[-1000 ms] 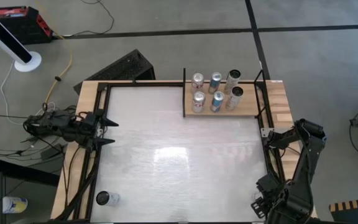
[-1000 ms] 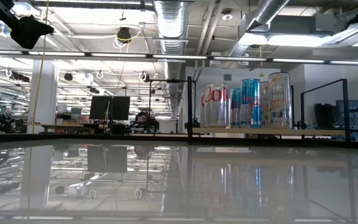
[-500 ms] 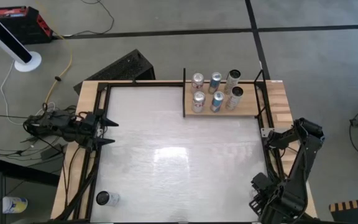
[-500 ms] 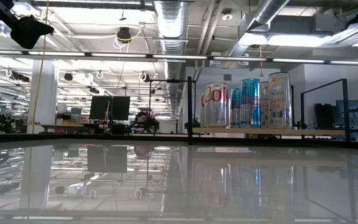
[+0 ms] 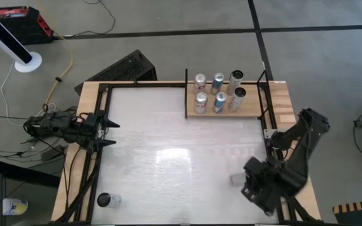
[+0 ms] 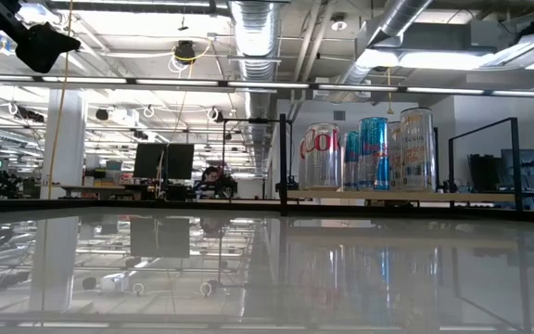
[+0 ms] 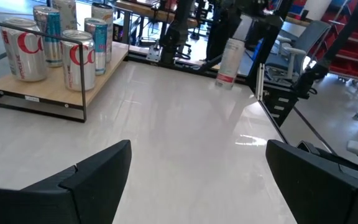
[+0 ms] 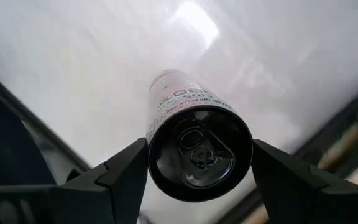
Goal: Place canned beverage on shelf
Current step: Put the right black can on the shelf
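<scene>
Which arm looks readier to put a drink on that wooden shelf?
The right. Its claw is shut on a slim white drink can, held above the table. The left claw waits open at the left edge.

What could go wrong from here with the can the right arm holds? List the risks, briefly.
1. The shelf already holds six cans in two rows; setting the held can down may knock one over.
2. The shelf's black posts could catch the can or the right tool on approach.
The left tool waits open at the table's left edge.
</scene>
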Action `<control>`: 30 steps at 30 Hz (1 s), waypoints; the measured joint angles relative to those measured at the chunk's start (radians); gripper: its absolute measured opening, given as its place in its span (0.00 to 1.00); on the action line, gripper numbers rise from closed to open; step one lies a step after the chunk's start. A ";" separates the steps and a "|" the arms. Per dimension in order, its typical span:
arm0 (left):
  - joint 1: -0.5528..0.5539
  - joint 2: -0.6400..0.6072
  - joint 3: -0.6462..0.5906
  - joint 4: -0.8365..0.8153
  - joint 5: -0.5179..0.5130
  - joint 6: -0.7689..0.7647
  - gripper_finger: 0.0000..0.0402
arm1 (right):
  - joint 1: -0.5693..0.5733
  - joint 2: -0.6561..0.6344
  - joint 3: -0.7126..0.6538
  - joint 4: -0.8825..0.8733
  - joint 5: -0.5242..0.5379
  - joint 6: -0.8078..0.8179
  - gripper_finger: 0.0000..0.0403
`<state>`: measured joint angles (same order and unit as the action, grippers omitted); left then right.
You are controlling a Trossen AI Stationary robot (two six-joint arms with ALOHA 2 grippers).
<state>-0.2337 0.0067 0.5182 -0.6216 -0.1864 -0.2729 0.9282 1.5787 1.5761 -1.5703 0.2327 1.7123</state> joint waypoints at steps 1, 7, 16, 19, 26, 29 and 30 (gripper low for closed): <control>0.000 0.000 0.000 0.000 0.000 0.000 0.89 | -0.026 -0.010 0.000 -0.001 0.009 -0.043 0.69; 0.000 0.000 0.000 0.000 0.000 0.000 0.89 | -0.177 -0.077 0.000 -0.001 0.048 -0.295 0.69; 0.000 0.000 0.000 0.000 0.000 0.000 0.89 | -0.421 -0.265 -0.018 0.003 0.128 -0.609 0.69; 0.000 0.000 0.000 0.000 0.000 0.000 0.89 | -0.531 -0.351 -0.081 -0.004 0.122 -0.712 0.69; 0.000 0.000 0.000 0.002 -0.003 0.002 0.89 | -0.823 -0.547 -0.188 -0.005 0.073 -0.973 0.69; 0.000 0.000 0.000 0.003 -0.020 0.002 0.89 | -0.944 -0.596 -0.183 -0.002 0.072 -1.083 0.69; 0.000 0.000 0.000 0.003 -0.025 0.001 0.89 | -0.983 -0.610 -0.182 0.000 0.068 -1.121 0.69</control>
<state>-0.2337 0.0067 0.5182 -0.6189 -0.2118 -0.2717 -0.0552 0.9690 1.3937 -1.5708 0.3004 0.5914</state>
